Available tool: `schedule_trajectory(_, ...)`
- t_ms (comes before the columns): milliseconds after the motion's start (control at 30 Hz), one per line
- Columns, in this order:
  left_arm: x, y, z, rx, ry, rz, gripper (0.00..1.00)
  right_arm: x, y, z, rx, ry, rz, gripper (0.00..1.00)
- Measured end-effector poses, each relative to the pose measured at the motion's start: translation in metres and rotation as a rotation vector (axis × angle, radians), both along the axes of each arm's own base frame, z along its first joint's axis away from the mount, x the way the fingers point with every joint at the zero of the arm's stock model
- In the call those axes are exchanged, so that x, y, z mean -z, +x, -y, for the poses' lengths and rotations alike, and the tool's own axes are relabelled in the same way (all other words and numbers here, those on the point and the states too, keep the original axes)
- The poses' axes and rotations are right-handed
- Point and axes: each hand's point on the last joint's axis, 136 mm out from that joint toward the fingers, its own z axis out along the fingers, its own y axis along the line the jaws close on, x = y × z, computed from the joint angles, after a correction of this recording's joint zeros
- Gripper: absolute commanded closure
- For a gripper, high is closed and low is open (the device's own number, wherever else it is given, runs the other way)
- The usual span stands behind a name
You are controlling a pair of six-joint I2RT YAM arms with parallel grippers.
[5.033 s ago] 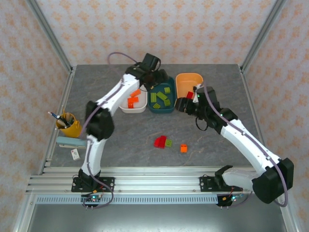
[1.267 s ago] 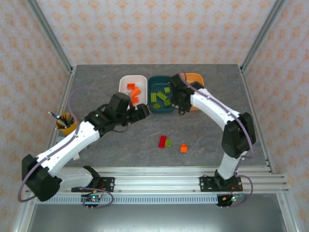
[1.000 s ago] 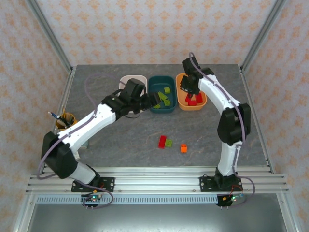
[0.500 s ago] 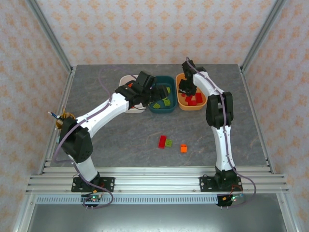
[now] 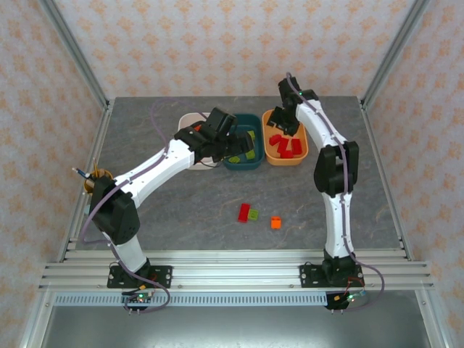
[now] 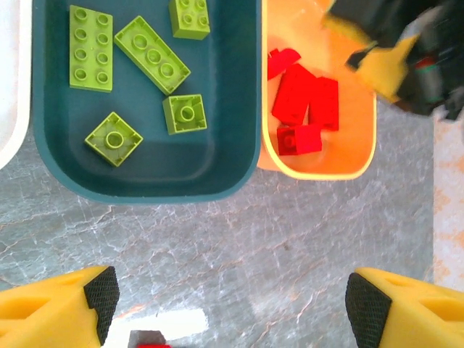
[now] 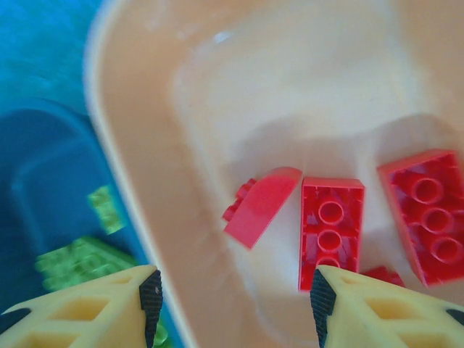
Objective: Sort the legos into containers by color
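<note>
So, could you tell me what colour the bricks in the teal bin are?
The bricks are yellow-green; the left wrist view shows them best.

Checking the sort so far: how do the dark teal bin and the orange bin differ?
The dark teal bin holds yellow-green bricks lying spread apart; the orange bin holds red bricks bunched together. The dark teal bin sits between the white bin and the orange bin, which ends the row. Both are rounded rectangles.
</note>
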Motion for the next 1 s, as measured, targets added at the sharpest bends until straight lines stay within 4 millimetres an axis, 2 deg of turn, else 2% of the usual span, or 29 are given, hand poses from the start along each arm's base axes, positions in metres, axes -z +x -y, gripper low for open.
schedule_trajectory(100,-0.005,-0.007,0.006,0.055,0.03,0.013,0.16,-0.055,-0.013,0.005,0.006,0.008,0.103,0.42)
schedule_trajectory(167,-0.008,-0.013,0.01,0.098,0.053,0.022,0.16,-0.089,-0.033,0.01,0.01,0.017,0.161,0.42)
schedule_trajectory(233,-0.008,-0.019,0.013,0.141,0.077,0.027,0.17,-0.111,-0.054,0.013,0.01,0.023,0.198,0.42)
schedule_trajectory(300,-0.006,-0.026,0.016,0.189,0.106,0.032,0.18,-0.122,-0.078,0.015,0.005,0.026,0.216,0.42)
schedule_trajectory(400,-0.003,-0.041,0.024,0.287,0.155,0.037,0.19,-0.117,-0.116,0.016,-0.003,0.032,0.196,0.42)
schedule_trajectory(533,0.004,-0.069,0.043,0.447,0.21,0.049,0.2,-0.085,-0.175,0.024,0.015,0.039,0.101,0.42)
schedule_trajectory(633,0.017,-0.09,0.06,0.559,0.254,0.045,0.2,-0.06,-0.22,0.036,0.047,0.041,0.021,0.41)
schedule_trajectory(700,0.029,-0.102,0.071,0.614,0.28,0.029,0.2,-0.048,-0.25,0.044,0.071,0.042,-0.021,0.4)
schedule_trajectory(833,0.069,-0.127,0.094,0.694,0.334,-0.044,0.21,-0.035,-0.305,0.063,0.123,0.038,-0.074,0.37)
schedule_trajectory(933,0.101,-0.143,0.111,0.697,0.365,-0.12,0.21,-0.033,-0.331,0.075,0.155,0.027,-0.084,0.35)
schedule_trajectory(1000,0.121,-0.152,0.118,0.669,0.377,-0.177,0.21,-0.033,-0.341,0.079,0.167,0.023,-0.085,0.34)
